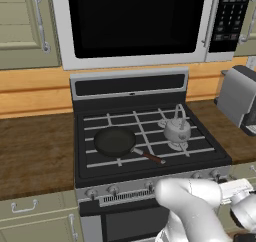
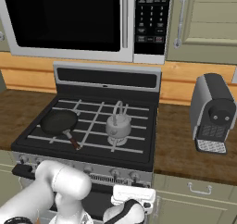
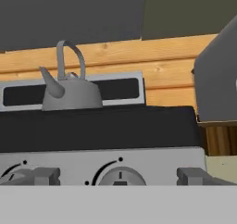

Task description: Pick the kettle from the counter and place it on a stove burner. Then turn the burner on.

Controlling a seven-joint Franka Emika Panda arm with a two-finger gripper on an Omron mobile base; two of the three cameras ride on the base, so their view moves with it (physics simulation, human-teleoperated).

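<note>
While one kettle (image 1: 177, 129) occupies the stove burner (image 1: 179, 145), one frying pan (image 1: 115, 141) sits beside.

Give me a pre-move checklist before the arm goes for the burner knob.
1. Kettle on a stove burner, front right: ok.
2. Kettle upright, handle up: ok.
3. Frying pan apart from the kettle, on the left grates: ok.
4. Gripper empty and open: ok, nothing between the fingertips in the hand view.
5. Hand level with the knob row on the stove front: ok.
6. Which knob runs the kettle's burner: cannot tell.
</note>
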